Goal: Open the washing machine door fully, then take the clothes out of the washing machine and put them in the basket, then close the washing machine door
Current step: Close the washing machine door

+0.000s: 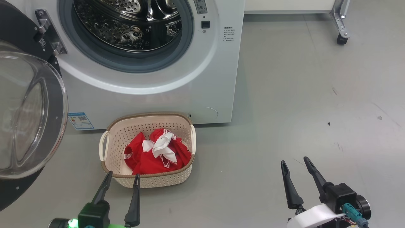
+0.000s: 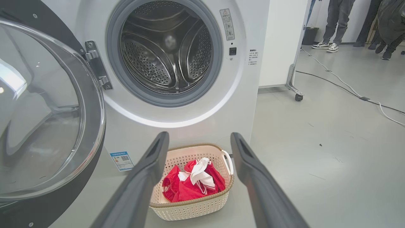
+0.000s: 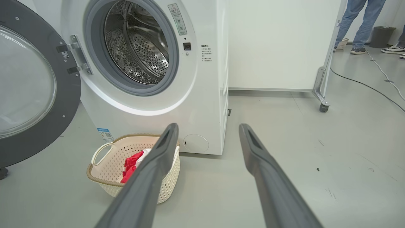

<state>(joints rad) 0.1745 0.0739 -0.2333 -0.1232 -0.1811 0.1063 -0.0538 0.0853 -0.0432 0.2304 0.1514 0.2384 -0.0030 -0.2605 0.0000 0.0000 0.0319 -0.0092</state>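
Note:
The white washing machine (image 1: 202, 91) stands ahead with its steel drum (image 2: 166, 47) bare of fabric as far as I can see. The washing machine door (image 1: 28, 120) hangs swung wide open on the left, glass bowl facing out. On the floor in front sits the cream basket (image 1: 110, 148), with the red and white clothes (image 1: 156, 153) piled inside. My left gripper (image 1: 122, 178) is open just in front of the basket's near rim, nothing between its fingers. Off to the right over bare floor, my right gripper (image 1: 294, 164) is open and holds nothing.
A white panel on a wheeled foot (image 2: 292, 85) stands right of the washer. Cables (image 2: 348, 88) trail across the grey floor behind it. People's legs and shoes (image 2: 332, 28) and a dark bin (image 3: 381, 36) are at the far right.

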